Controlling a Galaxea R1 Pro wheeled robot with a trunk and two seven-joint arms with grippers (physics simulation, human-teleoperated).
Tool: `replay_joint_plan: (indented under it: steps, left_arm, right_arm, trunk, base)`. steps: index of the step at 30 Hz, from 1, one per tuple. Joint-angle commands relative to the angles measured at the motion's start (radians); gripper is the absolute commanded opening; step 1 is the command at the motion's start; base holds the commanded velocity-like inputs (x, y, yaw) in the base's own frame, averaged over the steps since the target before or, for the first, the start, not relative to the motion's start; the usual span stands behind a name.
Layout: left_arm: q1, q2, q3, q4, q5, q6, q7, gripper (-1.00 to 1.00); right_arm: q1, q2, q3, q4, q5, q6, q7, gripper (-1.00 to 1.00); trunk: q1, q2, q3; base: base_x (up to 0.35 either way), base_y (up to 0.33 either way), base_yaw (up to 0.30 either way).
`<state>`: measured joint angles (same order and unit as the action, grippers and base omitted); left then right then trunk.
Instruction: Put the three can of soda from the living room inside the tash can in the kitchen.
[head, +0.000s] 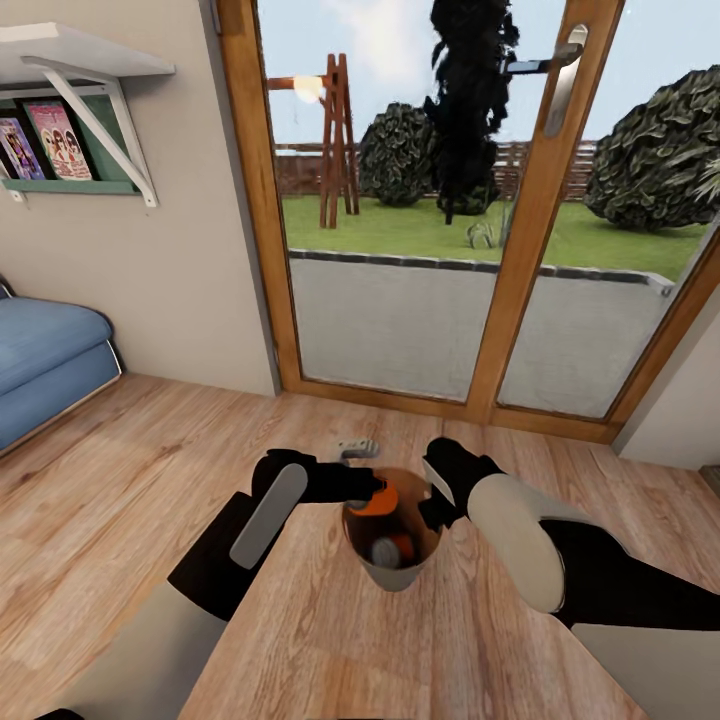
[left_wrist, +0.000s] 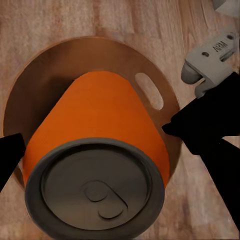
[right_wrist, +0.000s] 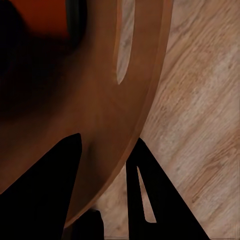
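Black fingers of the left gripper (head: 372, 492) close on an orange soda can (head: 375, 498) and hold it just over the open mouth of the trash can (head: 396, 573), a little below the centre of the head view. In the left wrist view the orange soda can (left_wrist: 95, 150) shows its grey top, with the round brown trash can (left_wrist: 150, 62) directly beneath it. The right gripper (head: 432, 513) pinches the bin's thin rim, one finger inside the wall and one outside; the right wrist view shows those fingers (right_wrist: 150, 200) straddling the rim (right_wrist: 145, 90) near a slot handle. A second orange can (head: 392, 549) lies at the bottom of the bin. Both arms reach forward from the lower corners, elbows bent inward. Light wood-plank floor (head: 130, 450) surrounds the bin. Wood-framed glass doors (head: 500, 250) fill the upper middle, and a blue sofa (head: 45, 360) sits at the left edge.
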<state>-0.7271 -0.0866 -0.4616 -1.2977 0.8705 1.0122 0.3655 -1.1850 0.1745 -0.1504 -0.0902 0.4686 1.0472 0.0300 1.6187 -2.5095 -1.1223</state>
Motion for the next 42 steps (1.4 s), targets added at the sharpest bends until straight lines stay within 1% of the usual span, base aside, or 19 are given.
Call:
replay_joint_plan:
  steps: [1,2,8,20,23,33,36,38,39,40,41,42]
  left_arm:
    - [0.000,-0.001,0.000,0.000,0.000,-0.001,0.000,1.00]
    - [0.000,-0.001,0.000,0.000,0.001,-0.017,0.000,1.00]
    - [0.000,-0.001,0.000,0.000,0.001,-0.036,0.000,1.00]
    - [0.000,0.002,0.000,0.000,-0.001,-0.040,-0.001,1.00]
    - [0.000,0.007,0.001,-0.002,0.000,-0.040,-0.001,1.00]
    - [0.001,0.012,0.008,-0.012,0.001,-0.041,0.000,1.00]
    - [0.002,0.020,0.012,-0.012,0.000,-0.042,0.000,1.00]
    - [0.002,0.034,0.013,-0.013,0.000,-0.043,0.000,1.00]
    - [0.002,0.055,0.014,-0.013,0.000,-0.043,0.000,1.00]
    - [0.002,0.067,0.014,-0.013,0.000,-0.043,0.000,1.00]
    - [0.003,0.096,0.017,-0.014,0.000,-0.044,0.001,1.00]
    - [0.003,0.173,0.044,-0.010,0.001,-0.058,0.003,1.00]
  right_arm:
    - [-0.001,0.000,-0.012,0.002,-0.013,0.000,0.003,-1.00]
    - [0.000,0.000,-0.012,0.010,-0.013,0.000,0.003,-1.00]
    - [0.001,0.000,-0.012,0.018,-0.013,0.000,0.004,-1.00]
    - [0.004,0.000,-0.012,0.024,-0.013,0.000,0.004,-1.00]
    - [0.003,0.000,-0.012,0.021,-0.011,0.000,0.003,-1.00]
    - [0.003,0.000,-0.013,0.008,-0.008,0.000,0.000,-1.00]
    - [0.002,0.000,-0.014,-0.006,-0.008,0.000,-0.001,-1.00]
    - [0.002,0.000,-0.015,-0.015,-0.009,0.000,-0.002,-1.00]
    - [0.002,0.000,-0.015,-0.025,-0.010,0.000,-0.002,-1.00]
    - [0.002,0.000,-0.015,-0.028,-0.010,0.000,-0.002,-1.00]
    - [0.002,0.000,-0.015,-0.034,-0.011,0.000,-0.003,-1.00]
    - [0.002,0.000,-0.015,-0.042,-0.011,0.000,-0.003,-1.00]
  trunk:
    - [0.000,0.000,0.000]
    - [0.000,0.000,0.000]
    - [0.000,0.000,0.000]
    - [0.000,0.000,0.000]
    - [0.000,0.000,0.000]
    - [0.000,0.000,0.000]
    - [0.000,0.000,0.000]
    - [0.000,0.000,0.000]
    - [0.000,0.000,0.000]
    - [0.000,0.000,0.000]
    - [0.000,0.000,0.000]
    - [0.000,0.000,0.000]
  base:
    - [0.000,0.000,0.000]
    - [0.000,0.000,0.000]
    - [0.000,0.000,0.000]
    - [0.000,0.000,0.000]
    - [0.000,0.000,0.000]
    - [0.000,0.000,0.000]
    - [0.000,0.000,0.000]
    - [0.000,0.000,0.000]
    - [0.000,0.000,0.000]
    - [0.000,0.000,0.000]
    - [0.000,0.000,0.000]
    - [0.000,0.000,0.000]
